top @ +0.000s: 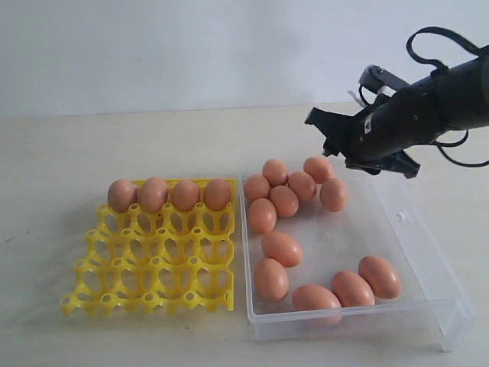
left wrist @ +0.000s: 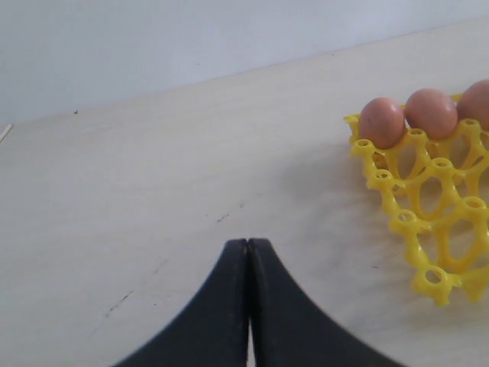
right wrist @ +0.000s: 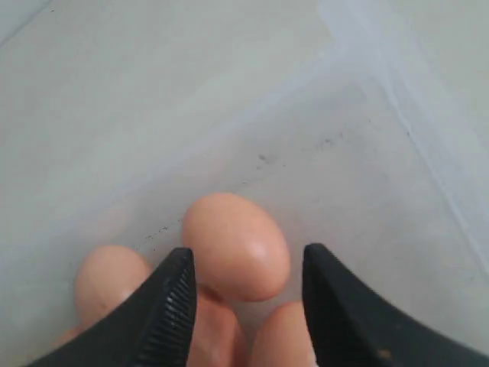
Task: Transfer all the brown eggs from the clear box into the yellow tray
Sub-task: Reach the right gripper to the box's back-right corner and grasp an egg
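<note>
The yellow tray point(top: 153, 260) lies on the left and holds four brown eggs point(top: 170, 194) in its back row; three of those tray eggs point(left wrist: 432, 113) show in the left wrist view beside the tray point(left wrist: 428, 199). To its right, the clear box point(top: 428, 252) contains several brown eggs: a cluster point(top: 294, 191) at the back and others point(top: 352, 288) near the front. My right gripper point(top: 332, 139) hovers open over the back cluster. In the right wrist view this gripper point(right wrist: 248, 256) has one egg point(right wrist: 237, 245) framed between its fingers, untouched. My left gripper point(left wrist: 248, 243) is shut and empty over bare table.
The light wooden table point(top: 61, 153) runs back to a pale wall. Three rows of tray cups point(top: 160, 252) stand open. The box's lip point(top: 454, 325) juts out at the front right. Right arm cables point(top: 428, 38) loop above the back right of the box.
</note>
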`<state>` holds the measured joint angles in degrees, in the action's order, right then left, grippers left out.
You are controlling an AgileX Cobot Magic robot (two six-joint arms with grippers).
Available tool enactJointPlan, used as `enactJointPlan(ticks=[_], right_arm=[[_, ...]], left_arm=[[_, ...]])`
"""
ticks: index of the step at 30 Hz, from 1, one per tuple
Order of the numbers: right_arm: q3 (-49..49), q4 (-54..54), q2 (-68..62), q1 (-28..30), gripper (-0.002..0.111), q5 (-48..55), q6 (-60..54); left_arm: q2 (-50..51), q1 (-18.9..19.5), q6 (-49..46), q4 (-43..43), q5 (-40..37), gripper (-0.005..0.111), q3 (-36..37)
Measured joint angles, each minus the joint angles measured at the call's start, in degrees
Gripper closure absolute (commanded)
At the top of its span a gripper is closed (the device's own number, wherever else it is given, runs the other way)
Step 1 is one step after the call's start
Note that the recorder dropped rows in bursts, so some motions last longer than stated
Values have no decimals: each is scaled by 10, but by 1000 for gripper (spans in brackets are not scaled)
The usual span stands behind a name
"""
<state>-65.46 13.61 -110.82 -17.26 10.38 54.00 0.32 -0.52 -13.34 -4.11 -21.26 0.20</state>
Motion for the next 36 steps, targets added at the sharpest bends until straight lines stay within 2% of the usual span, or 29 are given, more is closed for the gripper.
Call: enactJointPlan(ticks=[6,10,12,20,32,34,36], right_arm=[[0,1,42,0,63,92,-189],[0,-31,44,1,47,149,-214],[0,-70,44,1,41,153,-217],[-1,-127,24,1,41,142,-186],[-1,-136,-24,1,41,79,-105],[-6,-136,-30,0,49,74,-105],[-6,-136,-33,0,68,67,-105]], left_arm=[[0,0,0,0,0,107,0],[0,0,0,0,0,107,0],[0,0,0,0,0,107,0],[0,0,0,0,0,107,0],[0,0,0,0,0,107,0],[0,0,0,0,0,107,0],[0,0,0,0,0,107,0]])
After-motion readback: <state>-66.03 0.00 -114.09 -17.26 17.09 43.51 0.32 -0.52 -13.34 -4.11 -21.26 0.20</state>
